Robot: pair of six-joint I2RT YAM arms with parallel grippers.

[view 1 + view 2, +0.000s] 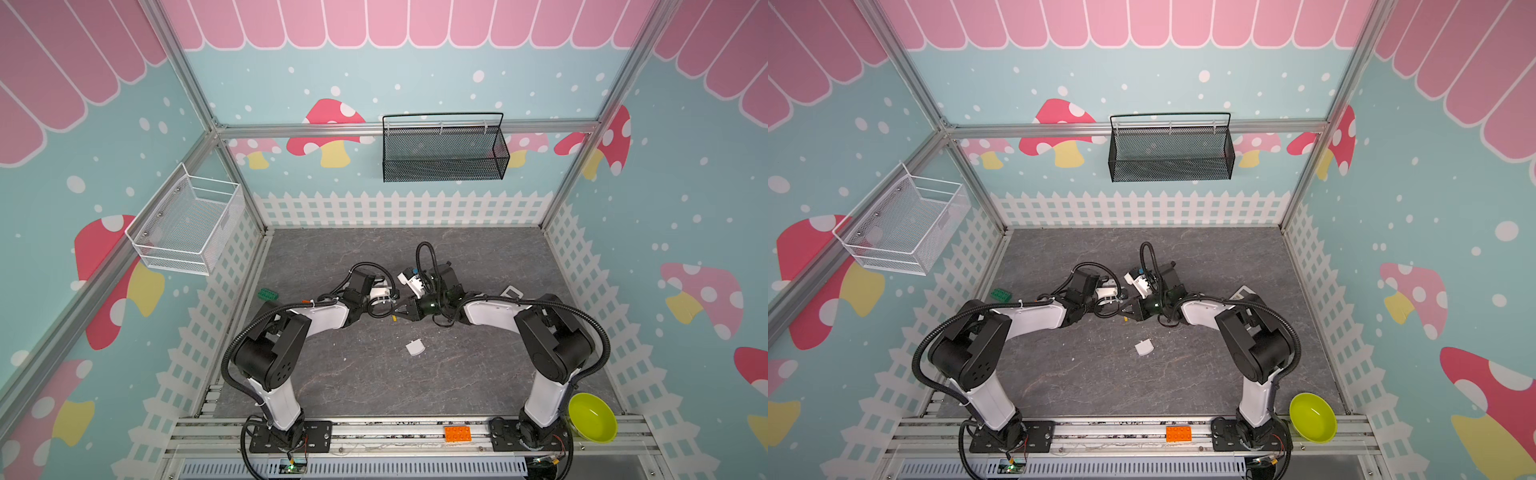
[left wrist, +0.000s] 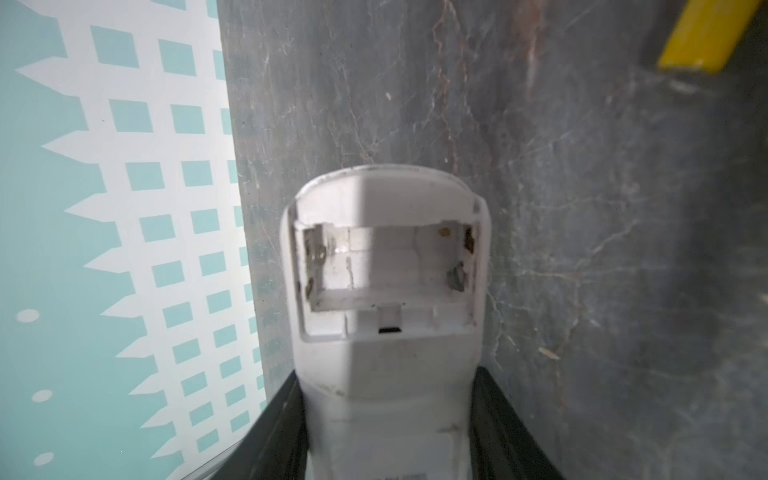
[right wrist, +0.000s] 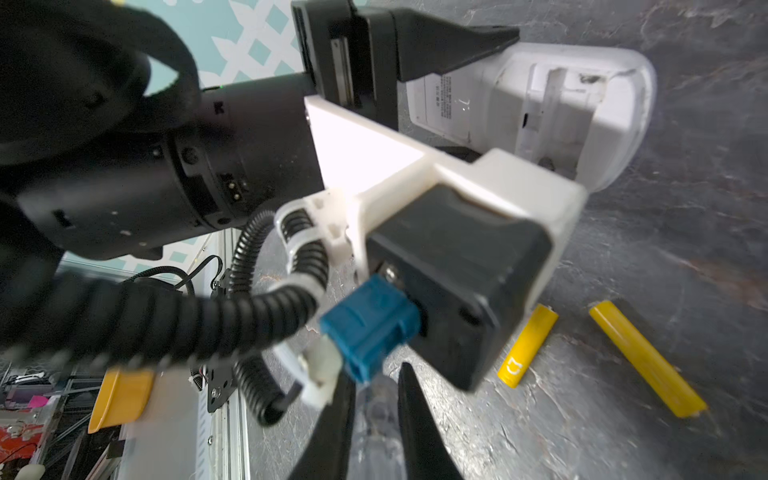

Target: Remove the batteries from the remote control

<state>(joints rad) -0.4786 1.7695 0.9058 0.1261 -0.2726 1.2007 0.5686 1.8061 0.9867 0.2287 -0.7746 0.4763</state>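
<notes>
The grey marbled table (image 1: pixel 374 382) is filling the floor of the cell, and the left arm (image 1: pixel 270 357) and right arm (image 1: pixel 552 345) are reaching in from the near rail, meeting at mid-table. A black mesh basket (image 1: pixel 444 153) is hanging on the far wall and a white wire basket (image 1: pixel 187 224) on the left wall. A green bowl (image 1: pixel 592 417) is sitting at the near right corner. The left gripper (image 2: pixel 386 390) is grasping the white remote (image 2: pixel 386 191) by its body, one black finger on each side, with the battery compartment (image 2: pixel 386 262) lying open and its metal contacts showing. The right gripper (image 3: pixel 376 386) is clenching a blurred clear handle (image 3: pixel 376 411) between its fingers. A white battery cover (image 1: pixel 415 347) is lying loose on the table, nearer than the grippers. An orange brick (image 1: pixel 457 433) is resting on the near rail, and a green brick (image 1: pixel 268 295) is lying at the table's left edge. A yellow battery (image 3: pixel 528 344) and a second yellow battery (image 3: pixel 646 358) are lying on the tabletop outside the remote, near each other but apart, by the meeting grippers.
</notes>
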